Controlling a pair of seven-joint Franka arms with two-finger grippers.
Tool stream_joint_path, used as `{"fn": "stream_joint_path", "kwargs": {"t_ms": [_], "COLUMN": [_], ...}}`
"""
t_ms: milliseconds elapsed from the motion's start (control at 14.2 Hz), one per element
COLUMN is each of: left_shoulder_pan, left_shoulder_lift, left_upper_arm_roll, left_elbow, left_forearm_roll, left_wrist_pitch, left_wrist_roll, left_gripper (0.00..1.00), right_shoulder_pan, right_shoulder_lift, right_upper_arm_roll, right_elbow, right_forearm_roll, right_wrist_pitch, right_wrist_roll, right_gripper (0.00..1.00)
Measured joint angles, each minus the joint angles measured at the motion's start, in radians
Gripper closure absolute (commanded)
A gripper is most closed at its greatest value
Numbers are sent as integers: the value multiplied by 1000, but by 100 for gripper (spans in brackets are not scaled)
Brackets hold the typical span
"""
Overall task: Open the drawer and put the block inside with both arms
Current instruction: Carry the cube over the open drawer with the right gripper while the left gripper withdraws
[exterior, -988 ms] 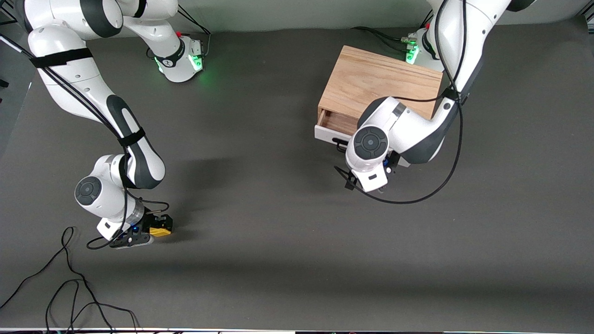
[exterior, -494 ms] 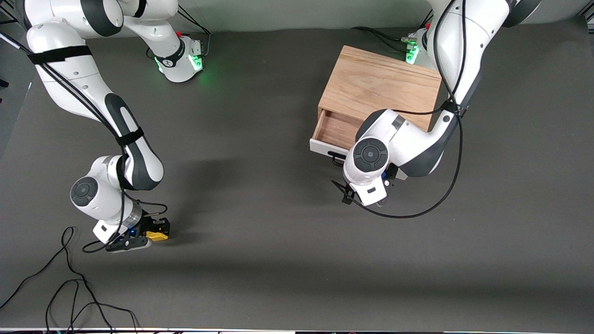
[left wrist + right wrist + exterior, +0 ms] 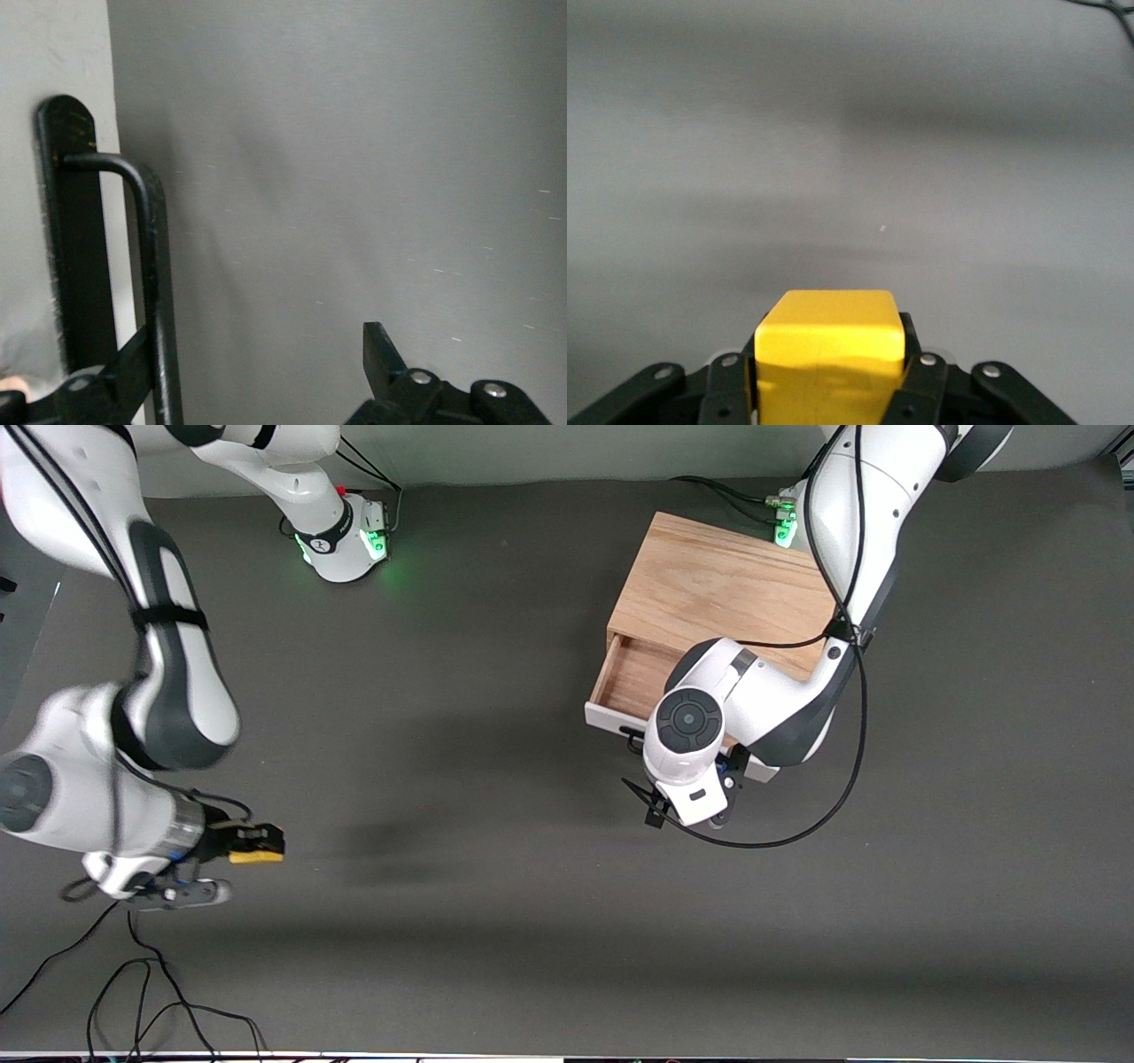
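The yellow block is clamped in my right gripper, held in the air over the table at the right arm's end; the right wrist view shows the block between the shut fingers. The drawer stands partly pulled out of the oak box, white front panel toward the front camera. My left arm's wrist covers the handle and gripper there. In the left wrist view my left gripper is open, with one finger against the black bar handle.
Loose black cables lie on the table near the front camera at the right arm's end. The left arm's cable loops over the table beside the drawer. Green-lit bases stand along the table's edge farthest from the front camera.
My right gripper has risen off the table with the block and swung toward the right arm's end. The drawer has slid farther out of the box with my left gripper.
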Motion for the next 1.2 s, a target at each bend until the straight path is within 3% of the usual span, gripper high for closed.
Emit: {"fn": "stream_joint_path", "kwargs": {"t_ms": [212,424,847,1200], "left_shoulder_pan": [-1,-3,-4,119], "left_shoulder_lift": [9,13,9,-116], "left_upper_arm_roll": [5,19,44,49], "left_elbow": [23,47,130,157], "left_forearm_roll": [0,1,36,-5], "left_wrist_pitch": [37,71,94,-76], "left_wrist_roll": [-1,-1,6,245], "left_gripper": [0,0,0,0], "right_shoulder_pan": [22,99,381,514], "right_shoulder_lift": [-45,-63,-57,0], "right_upper_arm_roll": [15,29,43,82], "right_elbow": [139,210,214,240], "right_forearm_roll": [2,4,4,2], "right_wrist_pitch": [-220,-311,-278,-128], "right_wrist_roll": [116,307,782,1017], "right_gripper": [98,99,99,98]}}
